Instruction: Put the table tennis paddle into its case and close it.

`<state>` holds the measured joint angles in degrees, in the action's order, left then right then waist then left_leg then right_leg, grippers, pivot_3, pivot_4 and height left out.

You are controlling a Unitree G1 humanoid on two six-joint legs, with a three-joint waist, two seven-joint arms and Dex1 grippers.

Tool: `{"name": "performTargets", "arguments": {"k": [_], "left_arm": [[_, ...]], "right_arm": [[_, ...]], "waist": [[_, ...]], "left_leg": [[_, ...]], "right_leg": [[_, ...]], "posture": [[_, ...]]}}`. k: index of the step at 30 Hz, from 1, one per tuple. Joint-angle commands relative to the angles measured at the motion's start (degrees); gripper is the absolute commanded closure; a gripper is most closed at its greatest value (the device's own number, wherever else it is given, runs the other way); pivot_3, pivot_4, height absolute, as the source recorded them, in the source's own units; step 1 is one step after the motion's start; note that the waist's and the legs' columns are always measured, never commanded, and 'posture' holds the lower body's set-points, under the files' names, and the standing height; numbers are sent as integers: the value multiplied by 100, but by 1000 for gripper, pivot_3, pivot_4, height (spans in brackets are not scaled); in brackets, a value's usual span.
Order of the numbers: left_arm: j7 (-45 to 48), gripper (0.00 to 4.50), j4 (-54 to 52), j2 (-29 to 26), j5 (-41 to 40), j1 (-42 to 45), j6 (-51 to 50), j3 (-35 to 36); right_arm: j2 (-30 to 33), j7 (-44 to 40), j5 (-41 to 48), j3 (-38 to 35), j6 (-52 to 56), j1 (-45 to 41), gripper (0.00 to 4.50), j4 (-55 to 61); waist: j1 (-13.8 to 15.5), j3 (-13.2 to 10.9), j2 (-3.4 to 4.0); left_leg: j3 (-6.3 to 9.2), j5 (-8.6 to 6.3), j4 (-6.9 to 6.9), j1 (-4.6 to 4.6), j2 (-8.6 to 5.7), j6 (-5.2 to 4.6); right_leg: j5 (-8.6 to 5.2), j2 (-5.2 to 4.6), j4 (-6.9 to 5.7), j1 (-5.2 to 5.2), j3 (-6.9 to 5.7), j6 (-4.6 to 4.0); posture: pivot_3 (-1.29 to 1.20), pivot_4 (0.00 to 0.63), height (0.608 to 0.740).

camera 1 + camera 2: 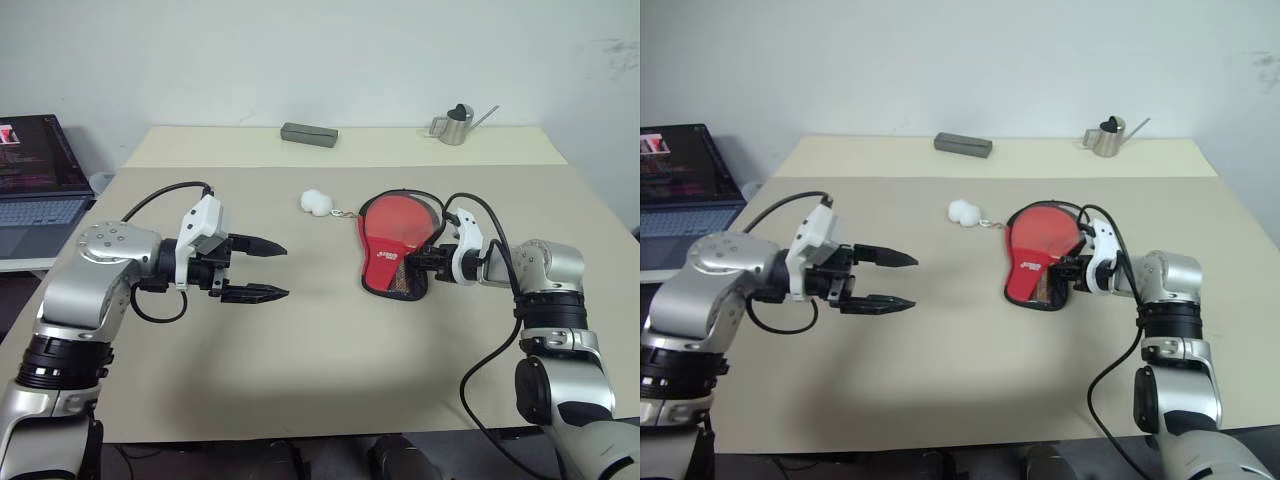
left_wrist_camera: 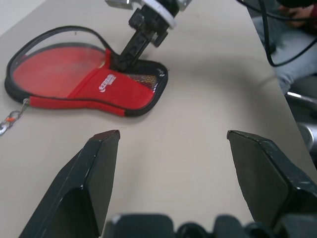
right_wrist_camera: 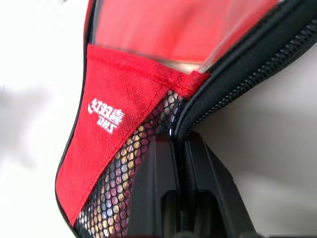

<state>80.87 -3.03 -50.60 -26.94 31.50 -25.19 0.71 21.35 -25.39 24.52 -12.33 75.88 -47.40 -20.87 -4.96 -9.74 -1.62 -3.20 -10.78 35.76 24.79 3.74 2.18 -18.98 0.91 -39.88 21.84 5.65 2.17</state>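
The left gripper (image 1: 268, 270), two black fingers on a white-and-silver wrist, hangs nearest the camera over the bare beige tabletop (image 1: 330, 370), its fingers spread wide and holding nothing. It points toward the robot's right, at the case well apart from it.

The right gripper (image 1: 425, 262) is clamped tight on the edge of the paddle-shaped soft case (image 1: 392, 262), red fabric with black mesh and a white logo, at its narrow handle end. In the right wrist view the two fingers pinch the black zip rim (image 3: 233, 87) where mesh and red cloth meet. The case lies flat on the right half of the table, its round end pointing away from the robot. The round end has a clear plastic window, and through it shows the red rubber face of the table tennis paddle (image 2: 57, 69), lying inside the case.

A small white pompom (image 1: 317, 203) rests on the table just left of the case's round end, joined to it by a short chain. Along the far edge of the table sit a grey rectangular box (image 1: 309, 133) and a small metal watering can (image 1: 455, 125). An open laptop (image 1: 35, 180) stands off the table's left side.
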Motion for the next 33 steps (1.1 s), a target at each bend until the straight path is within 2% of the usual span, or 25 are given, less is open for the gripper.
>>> {"name": "performTargets", "arguments": {"k": [1,13,23,33], "left_arm": [[119,703,-228,-157,-108,68,108,152],[294,703,-490,-225,-176,18,72,49],[484,703,-811,-390,-184,-289,100,-62],[606,703,-1115,-540,-263,-632,152,-85]], "right_arm": [[73,-148,257,127,545,258,4491,475],[70,-161,706,48,1569,937,4491,1843],[737,-187,1636,366,1662,1553,4491,2536],[1426,195,2939,441,1662,2212,4491,3029]], "waist": [[11,0,-1],[16,1,-2],[19,-1,-6],[33,-1,-11]], "left_leg": [[0,0,0,1,0,0],[2,0,-1,3,0,0],[3,-1,-2,4,-1,-1],[13,-2,-5,7,-1,-2]], "right_leg": [[0,0,0,0,-1,0],[-1,0,3,0,-3,0],[-3,-2,10,-2,-4,2],[-3,-3,27,-9,-11,2]], "posture": [[0,150,740],[0,150,740],[0,150,740],[0,150,740]]}}
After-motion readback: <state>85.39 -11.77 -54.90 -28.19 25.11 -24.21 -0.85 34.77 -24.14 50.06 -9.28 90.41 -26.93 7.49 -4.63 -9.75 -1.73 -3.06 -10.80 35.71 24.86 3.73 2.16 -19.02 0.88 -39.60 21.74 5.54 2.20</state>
